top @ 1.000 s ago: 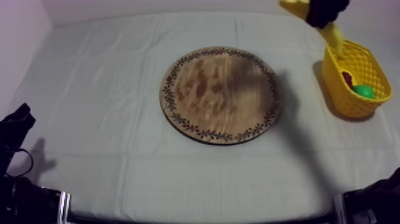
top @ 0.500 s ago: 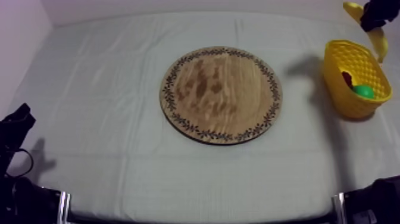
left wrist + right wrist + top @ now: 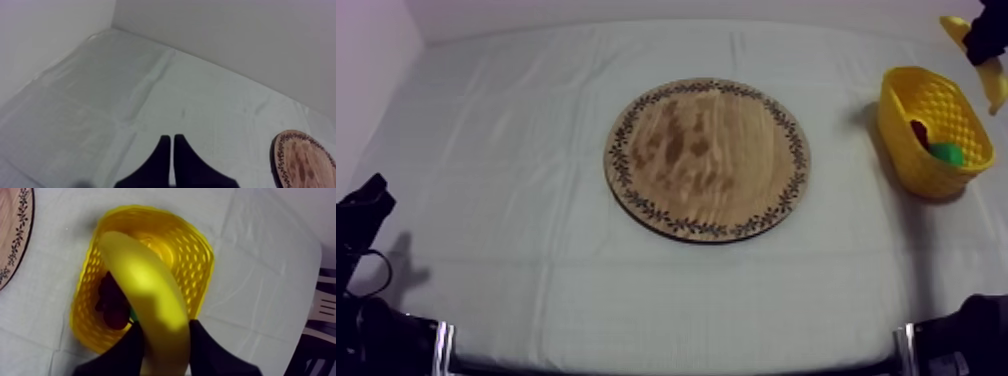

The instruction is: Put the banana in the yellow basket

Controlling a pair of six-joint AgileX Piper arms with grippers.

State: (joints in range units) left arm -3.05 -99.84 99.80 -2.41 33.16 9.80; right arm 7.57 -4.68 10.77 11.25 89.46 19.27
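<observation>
At the frame's upper right, the right claw [image 3: 984, 40], clamped on the curved yellow toy banana [image 3: 994, 88], hangs by the far rim of the yellow lattice basket [image 3: 908, 150], so releasing now could miss it.

Top view: right gripper [image 3: 984, 42] sits at the far right, cut off by the picture's edge. It covers the middle of the banana [image 3: 994, 88], so just two yellow ends show. Inside the yellow basket [image 3: 908, 150], the small red fruit [image 3: 919, 130] lies partly behind the left wall. Green fruit [image 3: 944, 153] beside it, kind not clear.

Right wrist view: banana hides much of the basket's inside and part of the dark red fruit. Its gripped middle is between the fingers.

Left wrist view: wooden board [image 3: 304, 161] cut by the edge. Left gripper [image 3: 171, 144] is cut off at its finger bases.
</observation>
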